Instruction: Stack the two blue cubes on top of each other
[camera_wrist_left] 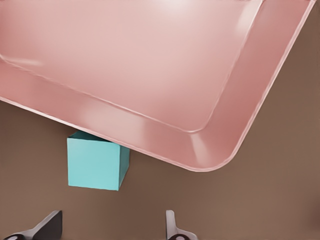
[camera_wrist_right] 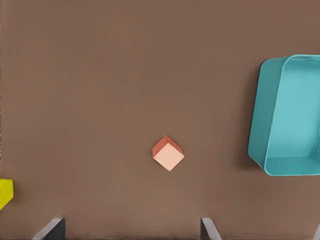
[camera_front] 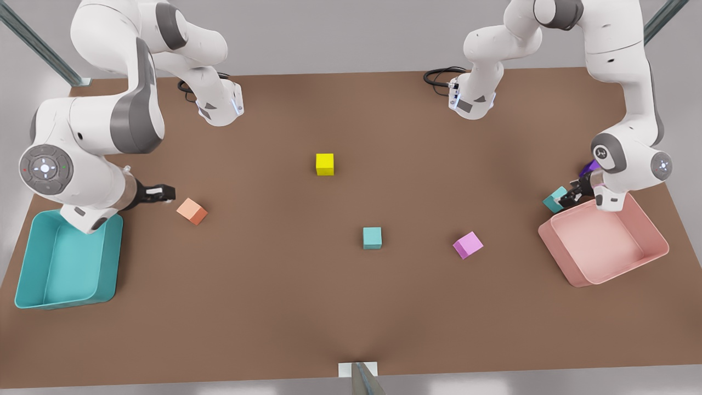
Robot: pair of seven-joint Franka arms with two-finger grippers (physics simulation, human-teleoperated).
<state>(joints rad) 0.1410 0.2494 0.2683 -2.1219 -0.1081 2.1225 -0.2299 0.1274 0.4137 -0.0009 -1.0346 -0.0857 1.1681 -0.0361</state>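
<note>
Trouble is most likely to be coming from the pink bin (camera_front: 603, 241) at the front view's right. One blue cube (camera_front: 555, 199) is sitting hard against that bin's outer wall, at its upper left corner, and in the left wrist view the bin's rim is overhanging part of the cube (camera_wrist_left: 95, 164). A finger reaching down on the bin side could be catching the rim, nudging the bin or tipping the cube before a clean grip forms. A dark purple cube (camera_front: 590, 166) is also lying just behind the arm there, close enough to be knocked.

The left end effector (camera_front: 570, 196) is hovering right at this cube, its fingers (camera_wrist_left: 45, 227) spread wide apart and carrying nothing; the cube is lying ahead of the tips, off towards one finger rather than centred in the gap, so a closing pinch now would be risking a skewed hold.

The other blue cube (camera_front: 372, 237) is resting alone near the middle of the counter (camera_front: 351, 318), well apart from the first, with a pink cube (camera_front: 468, 244) to its right and a yellow cube (camera_front: 324, 164) further up the frame. A skewed hold could also be spoiling any later stack there.

The right end effector (camera_front: 163, 192) is waiting at the front view's left beside the teal bin (camera_front: 33, 274), near an orange cube (camera_front: 192, 211), fingers (camera_wrist_right: 50, 230) spread and gripping nothing.
</note>
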